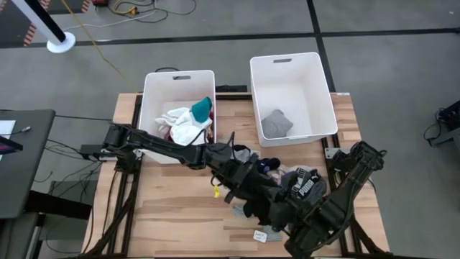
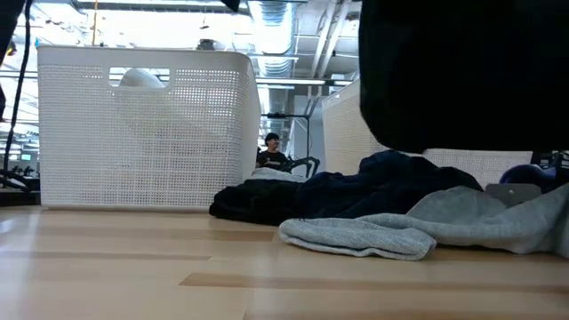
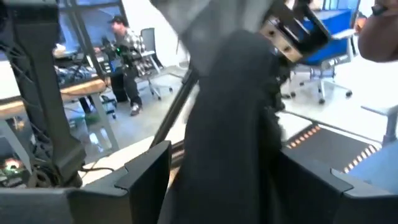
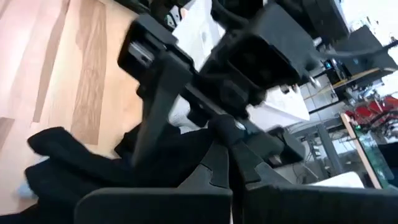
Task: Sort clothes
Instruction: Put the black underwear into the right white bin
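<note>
Clothes are lying in three spots. White garments (image 1: 183,124) with a teal piece (image 1: 202,108) and a bit of maroon are sitting heaped in the left white bin (image 1: 153,90), toward its 5 o'clock corner. A single crumpled grey garment (image 1: 276,124) is resting in the right bin (image 1: 325,90), toward 6 o'clock. On the surface (image 1: 165,208), a loose pile of dark navy, black and grey pieces (image 2: 373,209) is sprawling flat at about 4 o'clock, some showing white paper tags (image 1: 260,234).
</note>
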{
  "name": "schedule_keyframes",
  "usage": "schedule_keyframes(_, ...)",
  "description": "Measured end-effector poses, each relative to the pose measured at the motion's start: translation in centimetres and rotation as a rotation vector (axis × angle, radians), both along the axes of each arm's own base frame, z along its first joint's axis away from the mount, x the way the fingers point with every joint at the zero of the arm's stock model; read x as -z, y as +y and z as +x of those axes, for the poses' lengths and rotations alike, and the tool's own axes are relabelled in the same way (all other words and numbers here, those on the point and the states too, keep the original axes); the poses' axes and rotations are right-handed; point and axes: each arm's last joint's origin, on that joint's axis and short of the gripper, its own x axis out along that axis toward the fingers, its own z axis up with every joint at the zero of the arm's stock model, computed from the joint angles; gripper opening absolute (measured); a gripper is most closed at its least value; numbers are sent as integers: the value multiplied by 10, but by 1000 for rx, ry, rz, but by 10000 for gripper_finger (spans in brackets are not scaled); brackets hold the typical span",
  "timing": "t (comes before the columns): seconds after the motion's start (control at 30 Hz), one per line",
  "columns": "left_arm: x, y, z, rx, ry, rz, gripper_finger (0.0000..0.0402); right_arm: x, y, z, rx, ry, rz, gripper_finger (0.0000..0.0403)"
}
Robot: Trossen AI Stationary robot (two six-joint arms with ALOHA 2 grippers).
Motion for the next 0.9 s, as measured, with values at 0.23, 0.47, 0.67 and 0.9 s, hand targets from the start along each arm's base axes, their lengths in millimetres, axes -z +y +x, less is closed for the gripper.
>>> schedule_keyframes(0.23, 4, 4, 2, -15, 36, -8, 220, -11, -2, 1, -18, -33, -15, 0)
schedule_keyframes(0.47, 5, 4, 1, -11, 15, 39, 93, -20, -3, 0, -23, -49, -22, 0)
schedule_keyframes(0.67, 3, 4, 1, -8, -14, 87, 9, -21, -2, -2, -27, -54, -14, 12)
schedule_keyframes(0.9, -9, 6, 0, -8, -7, 119, 3, -19, -2, -9, -5, -45, 15, 52)
